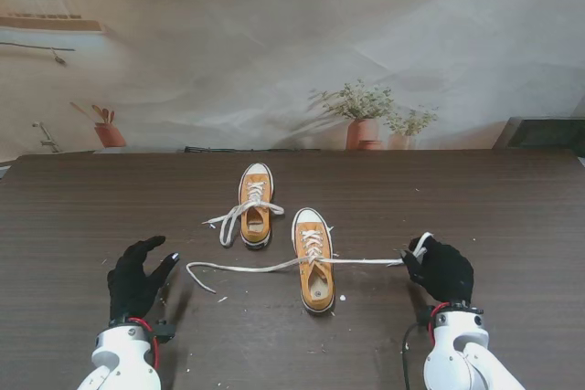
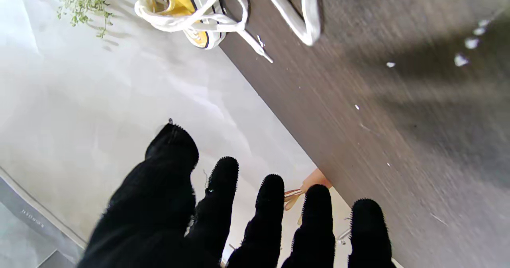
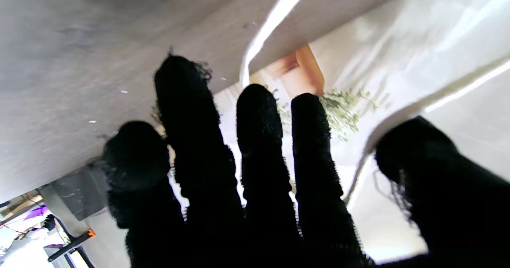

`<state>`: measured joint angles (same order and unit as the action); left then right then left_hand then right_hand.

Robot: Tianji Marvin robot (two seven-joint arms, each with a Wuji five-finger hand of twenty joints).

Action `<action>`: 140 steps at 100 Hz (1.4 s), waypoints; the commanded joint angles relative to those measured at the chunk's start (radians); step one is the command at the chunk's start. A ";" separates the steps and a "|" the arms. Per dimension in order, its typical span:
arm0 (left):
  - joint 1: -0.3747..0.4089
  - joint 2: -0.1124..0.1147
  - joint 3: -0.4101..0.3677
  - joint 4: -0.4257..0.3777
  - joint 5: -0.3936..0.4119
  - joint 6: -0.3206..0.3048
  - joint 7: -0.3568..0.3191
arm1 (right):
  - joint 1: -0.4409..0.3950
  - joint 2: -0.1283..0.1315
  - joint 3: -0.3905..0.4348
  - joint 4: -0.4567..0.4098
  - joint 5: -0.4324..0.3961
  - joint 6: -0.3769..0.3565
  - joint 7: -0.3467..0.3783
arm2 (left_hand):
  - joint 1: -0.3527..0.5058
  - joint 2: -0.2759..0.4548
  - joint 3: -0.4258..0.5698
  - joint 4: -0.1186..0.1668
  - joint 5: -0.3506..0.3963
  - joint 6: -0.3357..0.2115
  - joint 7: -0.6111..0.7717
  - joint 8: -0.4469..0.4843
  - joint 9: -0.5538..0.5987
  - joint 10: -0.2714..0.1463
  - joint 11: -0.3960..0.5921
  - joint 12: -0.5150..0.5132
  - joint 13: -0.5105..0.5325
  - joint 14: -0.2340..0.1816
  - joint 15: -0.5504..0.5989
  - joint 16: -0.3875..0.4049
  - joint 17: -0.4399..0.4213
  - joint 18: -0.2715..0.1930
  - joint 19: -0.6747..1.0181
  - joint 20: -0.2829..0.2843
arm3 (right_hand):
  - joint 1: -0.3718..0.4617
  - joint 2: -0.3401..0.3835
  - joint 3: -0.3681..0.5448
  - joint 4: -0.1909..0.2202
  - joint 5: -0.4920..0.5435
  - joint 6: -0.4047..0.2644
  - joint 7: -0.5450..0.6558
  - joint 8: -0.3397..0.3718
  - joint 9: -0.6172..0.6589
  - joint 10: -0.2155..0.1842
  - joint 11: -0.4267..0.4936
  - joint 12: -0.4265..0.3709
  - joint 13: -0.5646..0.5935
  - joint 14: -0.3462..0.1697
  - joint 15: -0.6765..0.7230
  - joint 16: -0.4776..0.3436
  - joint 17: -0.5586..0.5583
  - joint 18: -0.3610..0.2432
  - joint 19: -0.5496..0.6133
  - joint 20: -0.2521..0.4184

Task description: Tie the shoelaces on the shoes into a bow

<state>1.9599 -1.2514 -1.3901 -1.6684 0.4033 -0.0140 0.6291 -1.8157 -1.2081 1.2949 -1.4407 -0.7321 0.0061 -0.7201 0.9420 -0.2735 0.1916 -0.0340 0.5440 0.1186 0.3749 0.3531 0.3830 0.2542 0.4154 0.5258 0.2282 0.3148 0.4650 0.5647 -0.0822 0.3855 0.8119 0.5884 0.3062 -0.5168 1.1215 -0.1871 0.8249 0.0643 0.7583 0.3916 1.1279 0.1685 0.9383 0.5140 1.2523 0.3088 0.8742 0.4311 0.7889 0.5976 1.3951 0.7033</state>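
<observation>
My right hand (image 1: 443,268) pinched the near shoe's (image 1: 315,259) right lace end (image 1: 366,261); the left lace end (image 1: 203,268) ran sideways just right of my spread left-hand fingers (image 1: 157,244).

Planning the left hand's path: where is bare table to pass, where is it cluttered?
Bare: table left of the far shoe, and nearer me than the slack lace. Crowded: between left hand and near shoe; right hand holds the other end.
</observation>
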 commanded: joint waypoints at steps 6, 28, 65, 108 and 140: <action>0.030 0.003 -0.008 -0.035 0.015 -0.012 -0.016 | -0.101 0.041 0.049 -0.141 -0.045 0.092 0.213 | -0.031 0.037 -0.015 0.001 -0.020 0.012 -0.008 -0.020 -0.025 -0.017 -0.018 -0.022 -0.038 -0.018 -0.025 -0.020 -0.020 -0.064 -0.035 0.026 | -0.058 0.048 -0.101 0.030 -0.045 0.020 -0.046 0.002 -0.057 0.043 -0.067 -0.043 -0.029 0.054 -0.041 0.009 -0.059 0.023 -0.015 0.008; 0.081 0.018 -0.007 -0.098 0.037 -0.051 -0.058 | -0.187 0.102 0.115 -0.335 -0.170 0.208 0.572 | -0.015 0.069 -0.089 0.006 0.022 0.018 -0.023 -0.018 -0.018 -0.007 -0.034 -0.037 -0.039 -0.012 -0.054 -0.026 -0.015 -0.059 -0.092 0.064 | -0.166 0.190 -0.355 0.018 0.070 0.040 -0.060 0.043 -0.005 0.041 -0.016 0.009 0.034 0.033 0.146 0.085 0.064 -0.003 0.141 0.110; 0.180 0.058 -0.027 -0.205 0.103 -0.103 -0.200 | -0.201 0.130 0.122 -0.416 -0.279 0.235 0.740 | -0.012 0.125 -0.197 0.014 0.039 0.018 -0.073 -0.013 -0.023 0.000 -0.091 -0.067 -0.049 -0.020 -0.140 -0.054 -0.018 -0.064 -0.178 0.068 | -0.534 0.372 -0.554 0.068 0.067 0.075 -0.153 0.129 0.145 -0.028 0.013 0.051 0.051 -0.087 0.545 0.218 0.358 -0.099 0.414 0.041; 0.096 0.081 0.024 -0.051 0.191 -0.353 -0.217 | -0.100 0.134 -0.013 -0.288 -0.394 0.092 0.485 | -0.008 0.101 -0.191 0.019 0.059 -0.012 -0.065 0.010 0.014 -0.030 -0.120 -0.079 0.001 -0.060 -0.220 -0.082 0.110 -0.030 -0.541 0.155 | -0.065 0.079 -0.481 0.077 -0.281 -0.141 -0.104 0.080 -0.508 -0.077 -0.167 -0.077 -0.489 -0.101 -0.315 -0.029 -0.472 -0.194 -0.285 -0.067; 0.108 0.076 0.028 -0.057 0.199 -0.386 -0.183 | 0.086 0.152 -0.221 -0.167 -0.414 0.132 0.535 | -0.007 0.099 -0.188 0.019 0.085 -0.008 -0.052 0.013 0.033 -0.026 -0.113 -0.078 0.014 -0.051 -0.216 -0.079 0.120 -0.019 -0.548 0.186 | -0.056 0.064 -0.496 0.061 -0.322 -0.116 -0.078 0.073 -0.542 -0.085 -0.152 -0.093 -0.503 -0.110 -0.296 -0.028 -0.477 -0.211 -0.295 -0.065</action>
<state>2.0578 -1.1751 -1.3600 -1.7081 0.5922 -0.3987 0.4616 -1.7434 -1.0512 1.0814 -1.6142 -1.1410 0.1408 -0.2015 0.9391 -0.1745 0.0245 -0.0327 0.6085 0.1253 0.3162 0.3526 0.4085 0.2419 0.3093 0.4686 0.2336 0.2737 0.2617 0.5101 0.0372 0.3751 0.2818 0.7544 0.2540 -0.4500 0.6266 -0.1251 0.5293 -0.0709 0.6588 0.4879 0.6264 0.0939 0.7776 0.4352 0.7655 0.2068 0.5647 0.4176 0.3143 0.3969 1.1080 0.6439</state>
